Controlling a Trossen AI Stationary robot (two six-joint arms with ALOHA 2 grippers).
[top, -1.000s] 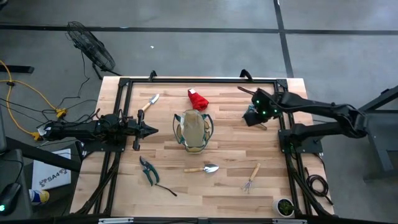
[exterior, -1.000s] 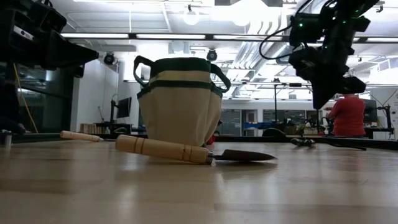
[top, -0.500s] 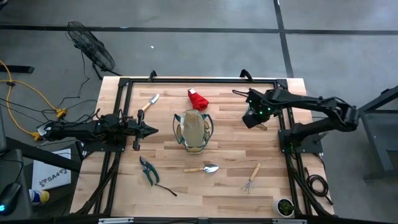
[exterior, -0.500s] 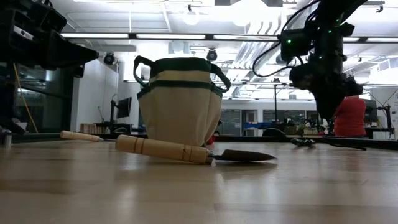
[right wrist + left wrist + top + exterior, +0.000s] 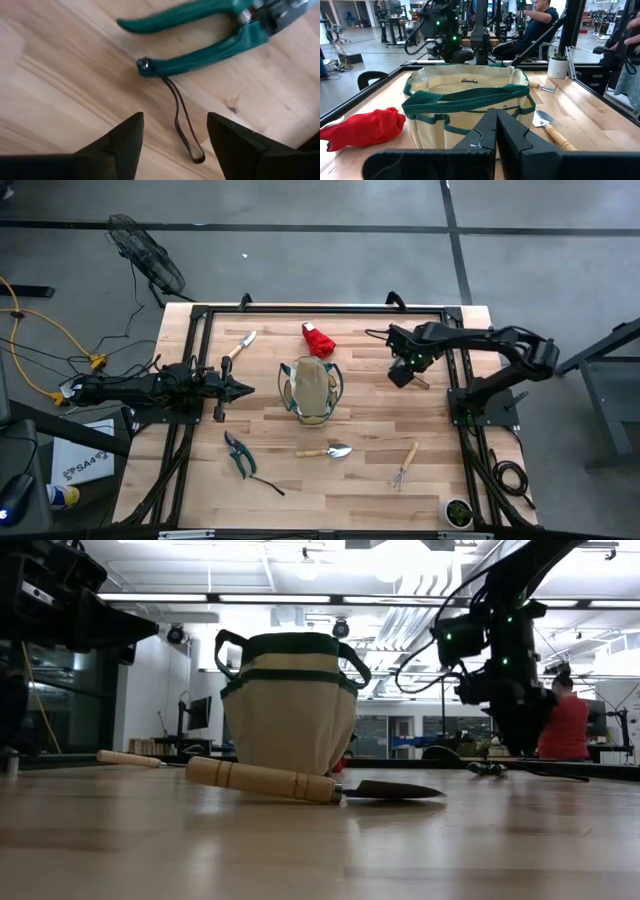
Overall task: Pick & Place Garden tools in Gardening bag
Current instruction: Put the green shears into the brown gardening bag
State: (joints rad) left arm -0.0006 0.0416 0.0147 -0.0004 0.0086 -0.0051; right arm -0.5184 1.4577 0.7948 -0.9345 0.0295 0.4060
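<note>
1. While the right end effector [image 5: 174, 122] hangs low over the far right part of the worktop [image 5: 370, 420], its two dark fingers [image 5: 125, 137] stand wide apart with nothing between them.
2. Directly below and just ahead of it lie the green-handled pruning shears [image 5: 210, 47], flat on the wood and not yet touched. A thin dark cord [image 5: 182, 125] runs from the tip of one handle back into the gap between the fingers.
3. Their long axis runs roughly in line with the span from one finger to the other, not across it. By my reading, the wrist needs a turn before descending, so that the fingers close across the handles and not along them.
4. Farther out, toward the left arm's side, the gardening bag [image 5: 310, 388] stands upright with its mouth open. It is well apart from the shears, with bare worktop between.
5. Beyond the bag, the left end effector [image 5: 243, 389] waits with its fingers pressed together, holding nothing.
6. With the bag standing between that arm and the shears, the right arm is clearly the nearer one for this pick.
</note>
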